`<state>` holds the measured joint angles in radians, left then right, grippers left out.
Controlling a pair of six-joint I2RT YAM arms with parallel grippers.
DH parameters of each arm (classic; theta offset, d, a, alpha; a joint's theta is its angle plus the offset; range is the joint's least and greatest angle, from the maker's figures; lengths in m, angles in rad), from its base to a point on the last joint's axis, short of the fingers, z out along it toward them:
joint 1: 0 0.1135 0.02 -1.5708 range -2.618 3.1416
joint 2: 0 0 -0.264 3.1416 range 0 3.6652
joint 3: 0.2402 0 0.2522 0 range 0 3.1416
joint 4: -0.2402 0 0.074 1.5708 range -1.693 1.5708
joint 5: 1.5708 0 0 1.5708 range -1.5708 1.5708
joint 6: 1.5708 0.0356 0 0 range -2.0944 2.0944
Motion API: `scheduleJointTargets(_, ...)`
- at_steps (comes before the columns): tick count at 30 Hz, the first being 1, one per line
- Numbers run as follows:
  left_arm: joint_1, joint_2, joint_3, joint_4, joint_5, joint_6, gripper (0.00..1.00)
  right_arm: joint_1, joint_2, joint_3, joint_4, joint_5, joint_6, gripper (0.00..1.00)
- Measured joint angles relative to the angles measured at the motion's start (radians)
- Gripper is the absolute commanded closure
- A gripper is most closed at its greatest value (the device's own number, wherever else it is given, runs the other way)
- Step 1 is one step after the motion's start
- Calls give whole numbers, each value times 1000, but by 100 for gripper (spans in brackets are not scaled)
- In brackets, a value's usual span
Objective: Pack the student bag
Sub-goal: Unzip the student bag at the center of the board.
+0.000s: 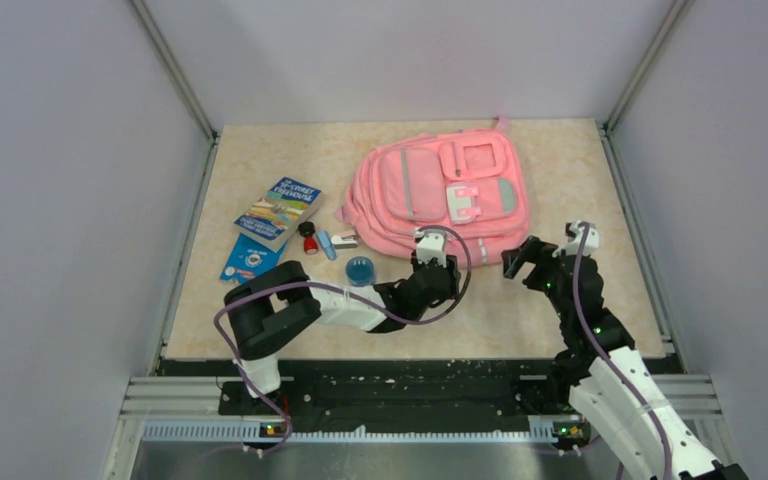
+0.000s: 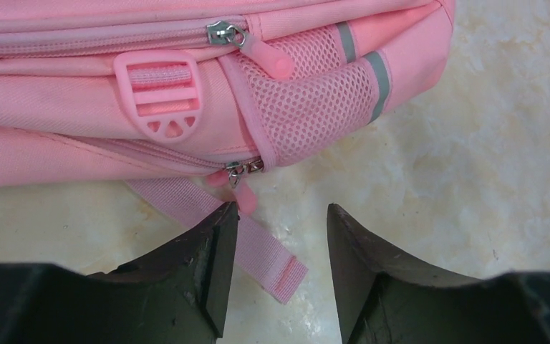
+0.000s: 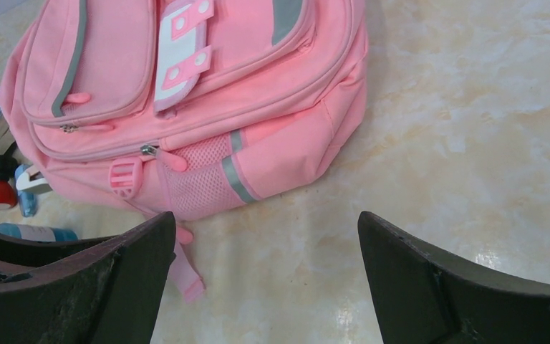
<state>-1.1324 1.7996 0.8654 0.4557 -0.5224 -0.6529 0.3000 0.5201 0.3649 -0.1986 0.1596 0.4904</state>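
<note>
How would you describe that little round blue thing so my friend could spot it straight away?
Start at the big pink student bag lying flat on the table. Off its left near corner lies a cluster of small things. The round blue thing is the one closest to the robot, and the only one that looks round and wholly blue.

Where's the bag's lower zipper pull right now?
Left wrist view: the lower zipper pull hangs at the near edge of the student bag, under the mesh pocket, just beyond the left tool.
</note>
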Motion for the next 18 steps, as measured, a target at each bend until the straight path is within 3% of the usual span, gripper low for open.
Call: scheduleJointTargets(18,0,124,128,-107,-71,-31,56,0,29,-13,14,-4,0,5)
